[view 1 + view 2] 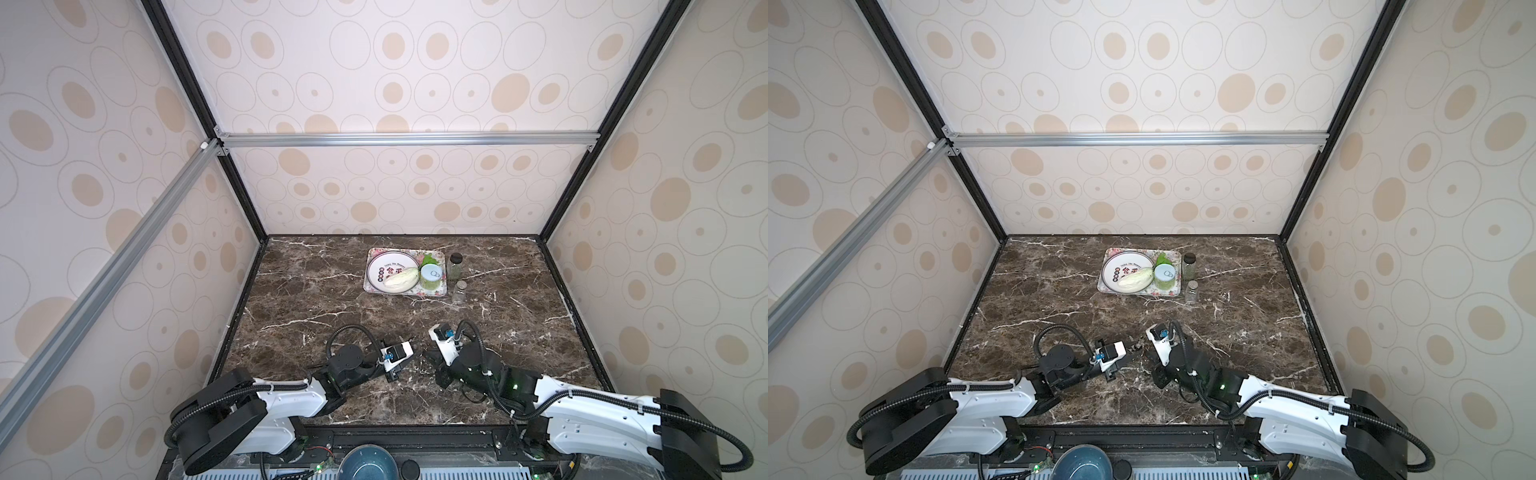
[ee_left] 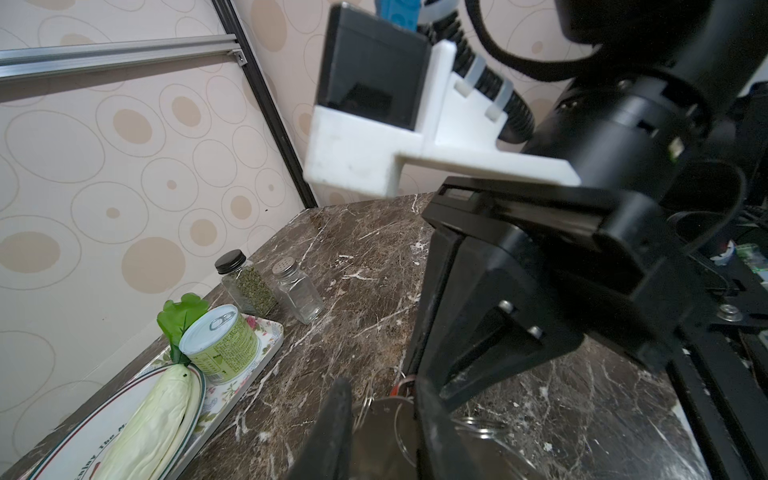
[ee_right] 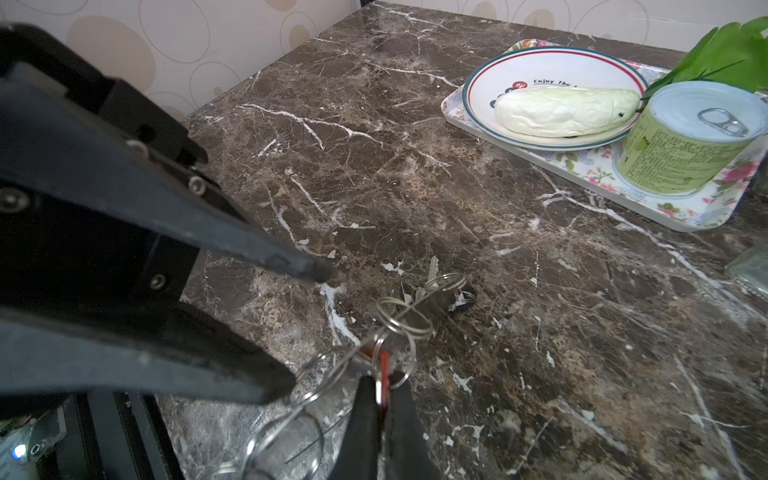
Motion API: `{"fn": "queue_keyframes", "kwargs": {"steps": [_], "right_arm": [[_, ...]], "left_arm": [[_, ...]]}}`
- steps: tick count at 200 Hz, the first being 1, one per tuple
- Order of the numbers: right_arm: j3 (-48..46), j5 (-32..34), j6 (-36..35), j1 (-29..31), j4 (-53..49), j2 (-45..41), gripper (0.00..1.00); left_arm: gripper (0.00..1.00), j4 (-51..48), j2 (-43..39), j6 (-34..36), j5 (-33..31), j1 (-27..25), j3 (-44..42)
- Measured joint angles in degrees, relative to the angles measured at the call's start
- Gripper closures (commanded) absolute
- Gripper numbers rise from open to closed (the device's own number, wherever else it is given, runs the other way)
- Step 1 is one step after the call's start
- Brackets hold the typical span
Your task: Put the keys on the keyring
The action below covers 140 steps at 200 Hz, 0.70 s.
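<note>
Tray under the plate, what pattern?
Floral: pink flowers with green leaves on a white tray. It shows best in the right wrist view.

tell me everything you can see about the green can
The green can is a short metal tin with a pale silvery lid and ring-pull, wrapped in a light green label of small dark print. It stands upright, unopened, on the floral tray close beside the white plate, a green leaf behind it. Nothing grips it.
</note>
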Motion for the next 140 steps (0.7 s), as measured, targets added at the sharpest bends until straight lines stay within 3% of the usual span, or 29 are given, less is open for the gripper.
{"fn": "queue_keyframes", "kwargs": {"steps": [68,140], "right_arm": [[0.2,0.1,-3.5,2.0,-0.8,-0.5,1.00],[6.4,4.3,-6.5,3.1,-10.6,-0.1,1.00]], "left_arm": [[0.73,-2.4,-0.4,0.3,-3.2,0.0,0.1],[0.72,-2.4,-4.5,-0.5,-2.0,0.0,0.1]]}}
